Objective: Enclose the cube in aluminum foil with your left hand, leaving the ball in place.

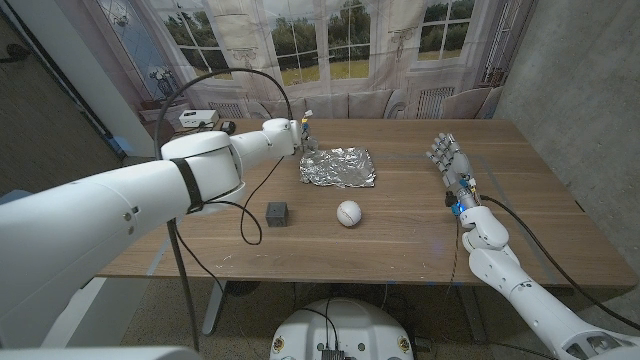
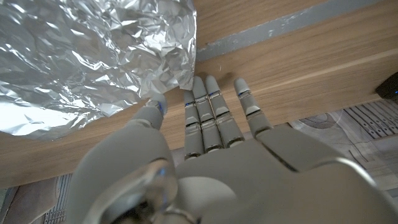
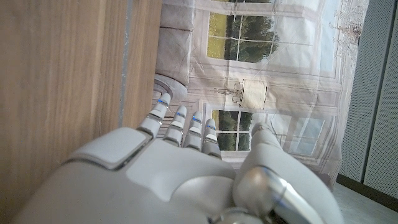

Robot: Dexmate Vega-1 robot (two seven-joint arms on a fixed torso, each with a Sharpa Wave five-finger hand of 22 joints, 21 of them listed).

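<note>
Head view. Wooden desk (image 1: 400,250). Crumpled aluminum foil sheet (image 1: 338,166) lies spread on the far middle of the desk. Small dark cube (image 1: 277,213) sits on the bare wood nearer the robot, well apart from the foil and left of the white ball (image 1: 348,213); cube and ball stand near each other, not touching. Left arm reaches across from the left side; left hand (image 1: 304,133) is at the foil's far left corner, small in this view, so contact cannot be judged here. Right hand (image 1: 446,157) stands upright above the desk's right part, fingers extended and slightly apart, holding nothing, well apart from foil, ball and cube. Behind the desk: a curtain printed with windows and a landscape (image 1: 330,40).

Left wrist view. Left hand (image 2: 211,162) seen from its palm side, fingers (image 2: 208,106) straight and close together, pointing at the crinkled edge of the foil (image 2: 81,56). The fingertips reach the foil's corner and appear to touch it, though a grip is not evident; nothing is clasped. The thumb lies beside the foil's rim. Wood grain of the desk (image 2: 298,56) runs beneath.

Right wrist view. Right hand (image 3: 180,168) from the palm side, fingers (image 3: 177,124) extended, nothing held. Desk surface (image 3: 56,74) alongside; printed curtain (image 3: 267,74) beyond.
</note>
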